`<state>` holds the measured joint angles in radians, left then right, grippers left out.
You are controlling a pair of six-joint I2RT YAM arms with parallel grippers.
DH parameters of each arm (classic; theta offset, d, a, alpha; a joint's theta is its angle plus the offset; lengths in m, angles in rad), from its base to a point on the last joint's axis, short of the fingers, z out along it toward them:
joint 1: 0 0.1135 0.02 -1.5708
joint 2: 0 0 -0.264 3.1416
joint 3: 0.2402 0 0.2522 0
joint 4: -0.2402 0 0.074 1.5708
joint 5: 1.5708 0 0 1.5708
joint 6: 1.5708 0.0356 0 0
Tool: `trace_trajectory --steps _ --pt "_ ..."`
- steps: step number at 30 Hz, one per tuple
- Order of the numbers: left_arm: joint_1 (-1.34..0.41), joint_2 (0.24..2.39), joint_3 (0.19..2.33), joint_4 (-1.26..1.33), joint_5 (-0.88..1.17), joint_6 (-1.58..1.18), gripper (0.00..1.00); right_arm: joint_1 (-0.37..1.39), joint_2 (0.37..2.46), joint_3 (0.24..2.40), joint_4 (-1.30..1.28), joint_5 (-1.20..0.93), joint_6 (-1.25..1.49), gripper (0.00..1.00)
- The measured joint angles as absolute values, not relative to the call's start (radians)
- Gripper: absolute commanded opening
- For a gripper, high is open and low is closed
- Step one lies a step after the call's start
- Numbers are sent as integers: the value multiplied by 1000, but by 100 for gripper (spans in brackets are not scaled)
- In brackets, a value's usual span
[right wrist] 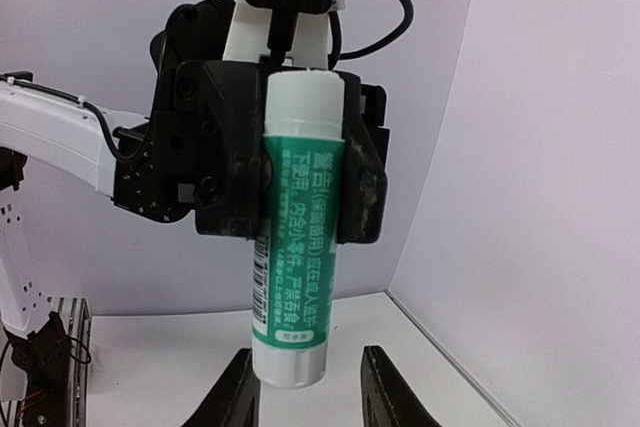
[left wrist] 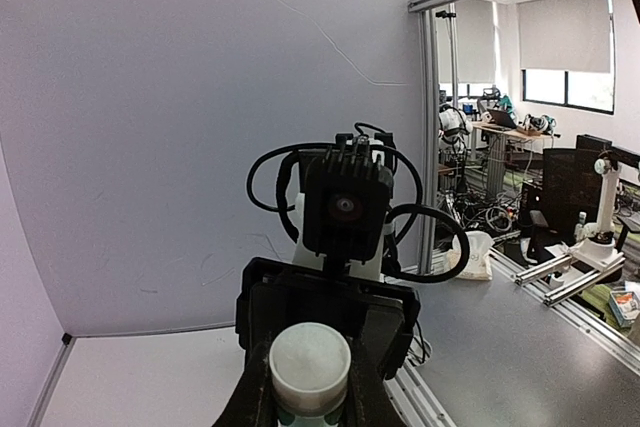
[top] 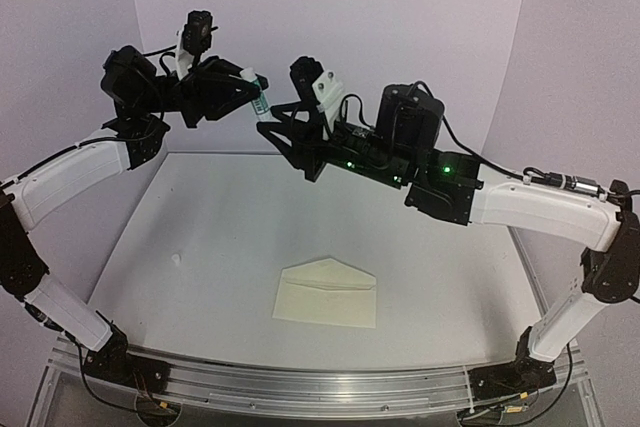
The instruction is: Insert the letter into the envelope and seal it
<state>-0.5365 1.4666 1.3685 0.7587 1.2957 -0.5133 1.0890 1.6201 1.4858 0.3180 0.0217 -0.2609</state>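
The pale cream envelope [top: 326, 295] lies flat on the white table near the front middle, its triangular flap pointing away from the arms. The letter is out of view. My left gripper [top: 256, 95] is raised high at the back and is shut on a green-and-white glue stick [right wrist: 297, 227], which also shows in the top view [top: 262, 99] and the left wrist view [left wrist: 310, 365]. My right gripper [right wrist: 310, 397] is open and faces it. Its fingers [right wrist: 236, 392] stand either side of the stick's lower white end without touching it.
Both arms arch high over the table, far above the envelope. A small white speck [top: 177, 259] lies on the table at left. Purple walls close the back and sides. An aluminium rail [top: 320, 387] runs along the front edge.
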Motion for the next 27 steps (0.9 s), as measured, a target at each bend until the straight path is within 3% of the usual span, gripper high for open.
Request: trace_trajectory --steps 4,9,12,17,20,27 --pt "-537 1467 1369 759 1295 -513 0 1090 1633 1498 316 23 -266 36" --pt "-537 1467 1369 759 1294 -512 0 1090 1637 1500 315 18 -266 24" --pt "-537 1467 1369 759 1288 -507 0 1091 1638 1506 309 11 -262 22" --pt "-537 1467 1369 759 1288 -502 0 1092 1638 1513 296 7 -256 35" --pt "-537 1467 1369 759 1288 -498 0 1092 1638 1518 292 7 -251 35" --pt "-537 1467 1369 758 1288 -493 0 1092 1638 1531 280 -7 -237 7"
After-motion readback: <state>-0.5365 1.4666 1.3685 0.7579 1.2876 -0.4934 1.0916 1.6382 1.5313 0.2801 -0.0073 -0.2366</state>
